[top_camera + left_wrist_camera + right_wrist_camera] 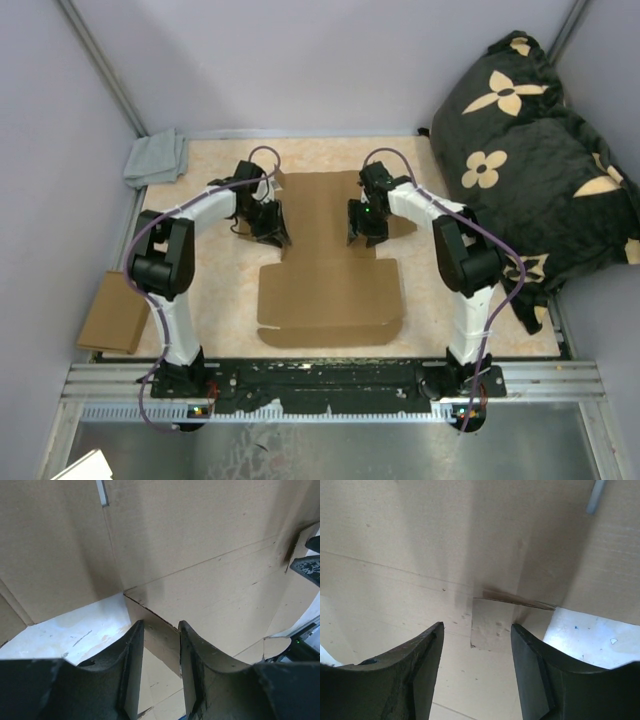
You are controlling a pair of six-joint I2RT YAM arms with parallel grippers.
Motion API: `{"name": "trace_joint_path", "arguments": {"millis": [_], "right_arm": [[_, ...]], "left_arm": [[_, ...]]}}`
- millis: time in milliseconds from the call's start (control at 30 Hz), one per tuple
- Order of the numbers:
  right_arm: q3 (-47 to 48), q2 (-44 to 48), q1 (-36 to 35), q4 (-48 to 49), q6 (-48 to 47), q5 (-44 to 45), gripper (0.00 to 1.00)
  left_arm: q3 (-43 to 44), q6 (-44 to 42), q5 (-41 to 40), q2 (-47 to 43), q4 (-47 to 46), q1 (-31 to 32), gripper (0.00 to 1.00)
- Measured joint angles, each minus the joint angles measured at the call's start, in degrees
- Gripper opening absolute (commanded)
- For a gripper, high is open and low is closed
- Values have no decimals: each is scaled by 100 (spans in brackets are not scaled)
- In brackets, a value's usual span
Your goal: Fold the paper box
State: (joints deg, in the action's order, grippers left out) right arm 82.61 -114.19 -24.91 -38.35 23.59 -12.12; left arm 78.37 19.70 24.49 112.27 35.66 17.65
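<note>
The paper box [325, 265] lies mostly flat in the middle of the table, a large brown die-cut sheet with flaps. My left gripper [272, 232] is at its left side flap and my right gripper [365, 230] at its right side flap. In the left wrist view the left gripper [161, 625] has a narrow gap, and a small raised cardboard flap [157, 637] stands in it against the right finger. In the right wrist view the right gripper [477, 626] is partly open over the box panel [420, 540], with a small raised tab [492, 622] just ahead of the fingertips.
A smaller plain cardboard rectangle [112, 315] lies at the table's left edge. A grey cloth [158, 158] is in the far left corner. A black flower-patterned cushion [540, 150] fills the right side. Walls enclose the far and left sides.
</note>
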Motion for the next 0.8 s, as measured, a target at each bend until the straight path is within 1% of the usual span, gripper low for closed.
{"name": "trace_joint_path", "arguments": {"millis": [300, 467, 600, 667, 733, 800], "right_arm": [[44, -83, -48, -24, -2, 4, 58], [44, -83, -52, -22, 2, 11, 58], [44, -83, -61, -20, 2, 22, 58], [44, -83, -66, -20, 2, 26, 58], [44, -83, -70, -17, 2, 33, 58], [44, -83, -74, -17, 2, 39, 58]], "left_arm": [[258, 59, -33, 122, 20, 175, 45], [258, 133, -24, 133, 11, 254, 50], [273, 190, 68, 133, 13, 374, 55], [313, 197, 70, 133, 26, 407, 55], [372, 212, 68, 133, 24, 426, 51], [428, 212, 68, 142, 22, 439, 45]]}}
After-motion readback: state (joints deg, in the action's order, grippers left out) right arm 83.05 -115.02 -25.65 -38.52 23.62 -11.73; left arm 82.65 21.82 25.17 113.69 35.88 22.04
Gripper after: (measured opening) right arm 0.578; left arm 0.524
